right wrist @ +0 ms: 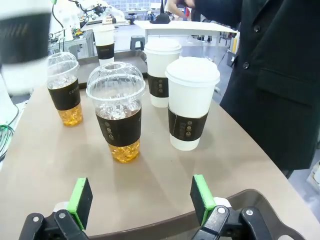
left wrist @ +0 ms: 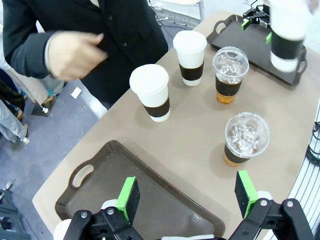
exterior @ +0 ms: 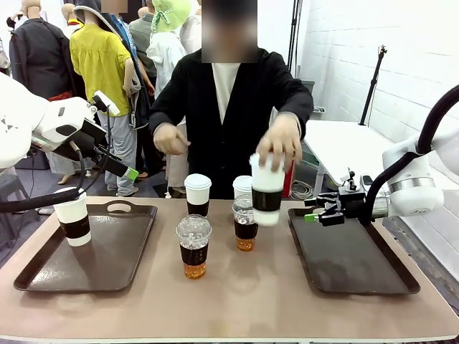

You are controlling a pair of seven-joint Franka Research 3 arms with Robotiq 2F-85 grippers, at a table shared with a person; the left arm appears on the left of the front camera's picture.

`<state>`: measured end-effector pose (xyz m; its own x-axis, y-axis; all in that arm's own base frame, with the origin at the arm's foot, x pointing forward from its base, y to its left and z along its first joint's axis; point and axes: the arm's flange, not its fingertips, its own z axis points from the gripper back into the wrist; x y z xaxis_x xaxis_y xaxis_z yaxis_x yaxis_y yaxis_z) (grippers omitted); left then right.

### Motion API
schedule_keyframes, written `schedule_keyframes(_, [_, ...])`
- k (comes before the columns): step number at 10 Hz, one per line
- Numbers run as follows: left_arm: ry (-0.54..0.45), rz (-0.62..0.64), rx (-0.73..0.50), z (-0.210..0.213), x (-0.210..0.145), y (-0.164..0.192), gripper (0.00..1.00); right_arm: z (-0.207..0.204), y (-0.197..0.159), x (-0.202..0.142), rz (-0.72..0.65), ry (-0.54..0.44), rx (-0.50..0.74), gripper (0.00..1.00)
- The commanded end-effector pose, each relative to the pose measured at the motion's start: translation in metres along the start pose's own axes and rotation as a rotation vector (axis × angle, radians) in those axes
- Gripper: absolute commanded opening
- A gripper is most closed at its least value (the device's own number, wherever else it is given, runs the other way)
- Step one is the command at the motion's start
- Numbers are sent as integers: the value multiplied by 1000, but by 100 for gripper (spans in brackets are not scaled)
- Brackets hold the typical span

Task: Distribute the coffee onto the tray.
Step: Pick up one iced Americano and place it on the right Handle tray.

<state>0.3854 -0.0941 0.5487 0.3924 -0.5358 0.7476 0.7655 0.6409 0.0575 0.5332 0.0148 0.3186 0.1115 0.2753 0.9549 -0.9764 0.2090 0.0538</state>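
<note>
Nearest, two dark trays on a tan counter point(exterior: 237, 301): left tray point(exterior: 107, 261) bearing one white cup point(exterior: 74, 218) upright near its far left corner, then right tray point(exterior: 351, 261). Above the left tray, left jaws spread wide, gripping nothing; at the right tray's far edge, right jaws also wide and empty. Between the trays, a clear cup point(exterior: 193, 247), a second clear cup point(exterior: 245, 223) just behind, then two more white cups point(exterior: 197, 193). Beyond, a person's hand point(exterior: 280, 143) holding a lidded cup point(exterior: 267, 192) aloft, near the right jaws. Risks: closing before that cup sits squarely between the pads, crushing paper or popping the lid; or an early let-go, tipping it onto the tray rim.
</note>
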Motion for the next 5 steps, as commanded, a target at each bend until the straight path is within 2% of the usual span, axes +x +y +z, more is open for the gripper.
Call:
schedule_keyframes(1, [8,-2,-4,1,-1,1,100,-1,0,1,2,0,1,100])
schedule_keyframes(5, [8,-2,-4,1,-1,1,100,-1,0,1,2,0,1,100])
